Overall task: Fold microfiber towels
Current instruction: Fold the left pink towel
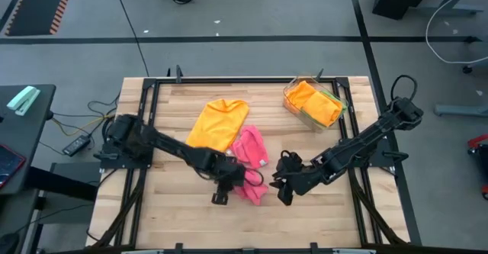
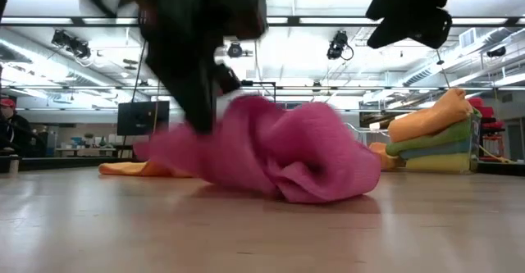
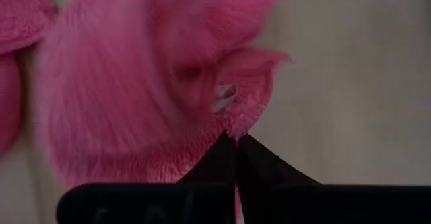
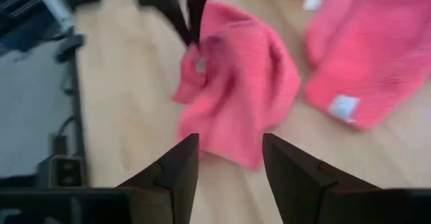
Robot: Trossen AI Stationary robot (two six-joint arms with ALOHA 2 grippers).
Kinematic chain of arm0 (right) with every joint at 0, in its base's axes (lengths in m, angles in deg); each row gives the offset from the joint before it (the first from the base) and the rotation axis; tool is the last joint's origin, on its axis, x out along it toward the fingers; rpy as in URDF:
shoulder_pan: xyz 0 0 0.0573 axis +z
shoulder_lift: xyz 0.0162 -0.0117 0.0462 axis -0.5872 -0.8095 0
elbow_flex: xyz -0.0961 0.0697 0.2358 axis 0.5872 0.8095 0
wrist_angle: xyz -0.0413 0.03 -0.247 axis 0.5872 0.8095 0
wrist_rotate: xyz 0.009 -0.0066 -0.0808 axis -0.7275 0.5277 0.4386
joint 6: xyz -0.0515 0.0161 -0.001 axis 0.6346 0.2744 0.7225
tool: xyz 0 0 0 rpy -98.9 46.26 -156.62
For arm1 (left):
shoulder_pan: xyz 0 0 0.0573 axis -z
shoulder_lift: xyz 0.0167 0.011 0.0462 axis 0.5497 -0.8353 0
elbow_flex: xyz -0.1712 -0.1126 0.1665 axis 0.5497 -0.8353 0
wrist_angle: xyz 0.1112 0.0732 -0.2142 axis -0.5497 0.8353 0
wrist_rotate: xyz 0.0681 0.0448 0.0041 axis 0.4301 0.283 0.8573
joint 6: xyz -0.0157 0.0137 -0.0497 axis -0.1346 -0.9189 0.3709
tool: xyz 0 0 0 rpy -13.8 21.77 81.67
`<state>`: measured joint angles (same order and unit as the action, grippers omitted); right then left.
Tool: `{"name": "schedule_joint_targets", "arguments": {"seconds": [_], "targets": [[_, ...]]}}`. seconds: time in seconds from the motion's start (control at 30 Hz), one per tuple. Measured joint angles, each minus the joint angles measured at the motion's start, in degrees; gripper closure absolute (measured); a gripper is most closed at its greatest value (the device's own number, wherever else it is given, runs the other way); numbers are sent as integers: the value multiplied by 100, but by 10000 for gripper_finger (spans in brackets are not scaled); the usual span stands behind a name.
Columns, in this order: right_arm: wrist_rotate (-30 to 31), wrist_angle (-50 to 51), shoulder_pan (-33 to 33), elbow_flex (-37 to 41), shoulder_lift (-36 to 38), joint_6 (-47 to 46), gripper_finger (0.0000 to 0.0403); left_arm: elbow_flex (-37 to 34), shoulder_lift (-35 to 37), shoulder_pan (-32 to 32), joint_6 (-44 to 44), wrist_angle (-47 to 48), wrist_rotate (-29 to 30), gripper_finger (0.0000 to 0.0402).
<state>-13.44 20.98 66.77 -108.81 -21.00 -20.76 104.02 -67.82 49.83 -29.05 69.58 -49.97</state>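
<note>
High view: our left hand (image 1: 223, 184) has pinched the pink towel (image 1: 251, 153) edge at desk centre; the right hand (image 1: 283, 184), at three o'clock of it, hangs open. We judge grasping underway; next, a second corner.

Two dark, near-black jointed arms, built of slim links with bulkier rounded housings at the joints. Left claw (image 3: 236, 146): two matte black fingers, wedge-shaped, tapering to sharp tips. Right claw (image 4: 229, 158): two matte black fingers, broad at base, angular, flat inner faces. Black cable looped near right arm base.
</note>
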Motion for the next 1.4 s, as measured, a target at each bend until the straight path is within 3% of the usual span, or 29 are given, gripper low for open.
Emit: {"name": "schedule_joint_targets", "arguments": {"seconds": [0.17,0.4,0.53,0.83,0.97,1.13,1.4], "targets": [[-393,-588,26,0,2,261,243,-2,668,-415,897,220,-1076,394],[-88,-1032,-110,-186,-20,1034,255,60,1087,-867,2146,265,-1985,395],[-63,-1093,-321,-310,-25,1232,241,224,1108,-995,2483,186,-2126,396],[-281,-1478,-603,-369,-32,1800,164,463,1108,-1236,2695,56,-2232,396],[-274,-1487,-676,-369,-172,1957,153,463,1108,-1315,2805,-69,-2233,392],[-300,-1471,-621,-369,-444,1983,186,463,1108,-1322,2824,-143,-2233,396],[-302,-1449,-644,-368,-518,2000,306,463,1108,-1321,2819,-147,-2213,395]]}}
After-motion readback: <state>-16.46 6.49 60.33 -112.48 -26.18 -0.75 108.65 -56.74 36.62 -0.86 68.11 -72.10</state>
